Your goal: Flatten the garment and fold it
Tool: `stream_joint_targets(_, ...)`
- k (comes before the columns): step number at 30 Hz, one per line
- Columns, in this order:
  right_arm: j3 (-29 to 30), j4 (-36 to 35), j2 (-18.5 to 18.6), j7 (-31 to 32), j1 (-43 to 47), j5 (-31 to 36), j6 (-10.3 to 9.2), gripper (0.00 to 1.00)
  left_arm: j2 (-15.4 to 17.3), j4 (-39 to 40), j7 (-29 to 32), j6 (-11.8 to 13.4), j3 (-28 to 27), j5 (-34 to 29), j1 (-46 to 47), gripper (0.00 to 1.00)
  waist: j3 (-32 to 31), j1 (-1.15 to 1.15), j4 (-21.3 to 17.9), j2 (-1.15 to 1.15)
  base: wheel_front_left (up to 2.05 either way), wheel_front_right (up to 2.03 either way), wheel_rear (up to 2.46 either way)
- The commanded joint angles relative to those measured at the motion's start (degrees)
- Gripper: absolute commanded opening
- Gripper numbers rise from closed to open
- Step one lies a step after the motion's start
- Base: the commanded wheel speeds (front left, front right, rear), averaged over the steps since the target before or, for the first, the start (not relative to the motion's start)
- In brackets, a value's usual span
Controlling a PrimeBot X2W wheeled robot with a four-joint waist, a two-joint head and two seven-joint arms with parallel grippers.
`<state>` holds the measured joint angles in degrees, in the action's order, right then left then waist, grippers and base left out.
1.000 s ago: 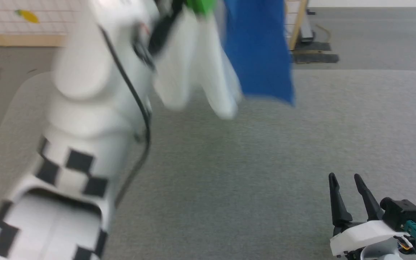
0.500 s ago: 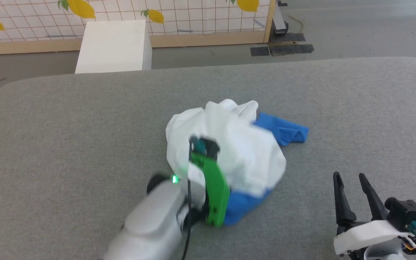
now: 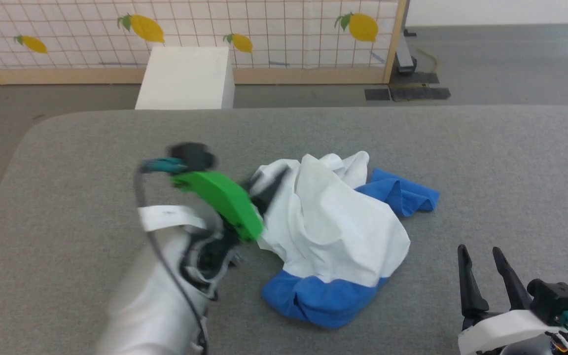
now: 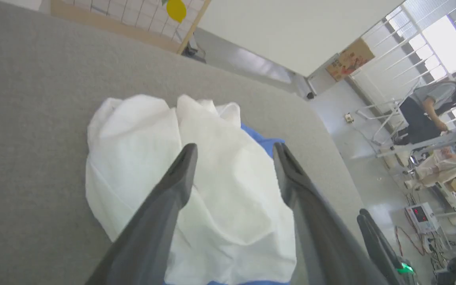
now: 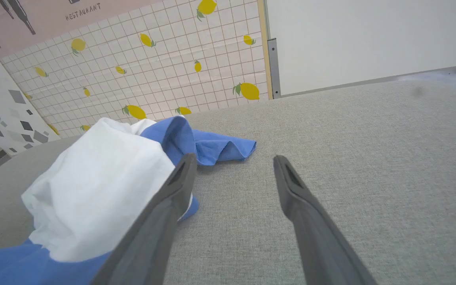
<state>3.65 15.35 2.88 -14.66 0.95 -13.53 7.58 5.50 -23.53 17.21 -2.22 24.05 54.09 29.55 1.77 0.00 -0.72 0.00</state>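
While the soft white cotton T-shirt with bright blue sleeves and neck trim [image 3: 333, 227] lies in a crumpled heap near the middle of the grey fabric-covered table [image 3: 486, 162], neither arm grips it. White body cloth forms the top of the heap. One blue portion is bunched at the near edge, and one blue sleeve [image 3: 402, 195] lies creased and folded on the table at the far right side. The left jaws stand apart. In the left wrist view their two long dark fingers [image 4: 172, 190] are spread over the white cloth [image 4: 133, 150] with nothing clamped between them; contact with the cloth cannot be determined. In the head view the left arm, with its bright green wrist cover [image 3: 220, 197], is blurred and sits at the left edge of the heap. The right jaws also stand apart and empty, low at the right of the table, near the heap but clear of it. Their fingers [image 5: 297, 198] frame bare table surface, with the T-shirt [image 5: 93, 186] to their left. A plain white rectangular box [image 3: 185, 79] stands beyond the far table edge, in front of a tiled wall panel printed with yellow lemons [image 3: 284, 29].
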Motion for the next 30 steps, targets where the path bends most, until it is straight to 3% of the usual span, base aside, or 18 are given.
stream_joint_targets(1, 0.1, -0.1, 0.0, -0.3, 0.5, 0.0, -0.09, 1.00, 1.6, 1.6, -3.1, 0.5, -2.0, -0.2, -1.1, 1.00, -1.4, 0.00, 1.3, 0.00, 0.00, 0.00, 0.00)
stream_joint_targets(5, -0.1, 0.0, 0.0, -0.3, 0.5, -0.1, -0.09, 1.00, 5.7, 6.8, -16.0, 1.9, -6.9, -5.0, -4.6, 1.00, -2.2, 0.00, 1.8, 0.00, 0.00, 0.00, 0.00)
stream_joint_targets(8, -0.2, 0.1, 0.0, -0.3, 0.5, -0.2, -0.09, 1.00, 9.0, 9.2, -27.1, 4.9, -8.8, -12.1, -9.4, 1.00, -2.6, 0.00, 1.9, 0.00, 0.00, 0.00, 0.00)
stream_joint_targets(13, -0.5, 0.2, 0.0, -0.2, 0.5, -0.3, -0.09, 1.00, 10.7, 12.6, -31.9, 9.9, -9.5, -21.1, -18.3, 1.00, -2.6, 0.00, 1.9, 0.00, 0.00, 0.00, 0.00)
stream_joint_targets(16, -0.6, 0.3, 0.0, 0.5, 0.2, -0.3, -0.09, 1.00, 9.5, 17.1, -32.2, 11.8, -11.0, -26.9, -23.3, 1.00, -2.1, 0.00, 1.7, 0.00, 0.00, 0.00, 0.00)
stream_joint_targets(20, -1.1, 0.6, 0.0, 3.5, -0.8, -1.5, -0.09, 1.00, 6.2, 22.0, -32.2, 11.9, -13.2, -31.9, -28.3, 1.00, -1.3, 0.00, 1.5, 0.00, 0.00, 0.00, 0.00)
stream_joint_targets(24, -2.1, 1.2, 0.0, 11.4, -5.1, -1.9, -0.09, 1.00, 2.6, 24.2, -32.2, 11.0, -15.7, -35.1, -31.4, 1.00, 0.0, 0.00, 1.4, 0.00, 0.00, 0.00, 0.00)
stream_joint_targets(30, -2.4, 3.2, 0.0, 26.8, -17.4, 1.1, -0.09, 1.00, -0.3, 25.4, -32.2, 9.0, -17.6, -38.5, -31.2, 1.00, 2.6, 0.00, 2.7, 0.00, 0.00, 0.00, 0.00)
